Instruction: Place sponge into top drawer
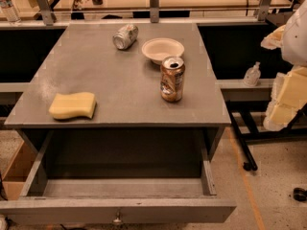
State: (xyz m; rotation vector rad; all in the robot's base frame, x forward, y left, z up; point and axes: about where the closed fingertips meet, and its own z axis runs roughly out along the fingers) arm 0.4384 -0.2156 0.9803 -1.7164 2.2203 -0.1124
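Note:
The pale yellow sponge (72, 105) lies flat on the grey table top (120, 75), near its front left corner. The top drawer (120, 188) is pulled open below the table's front edge; its inside looks empty and its grey front panel has a small metal knob (117, 219) at the centre. My gripper (284, 97) with yellowish foam-like fingers is at the right edge of the view, off to the right of the table and far from the sponge.
An upright brown drink can (172, 79) stands right of centre. A white bowl (162, 50) sits behind it, and a silver can (125, 36) lies on its side at the back. A small clear bottle (252, 74) stands on a ledge to the right.

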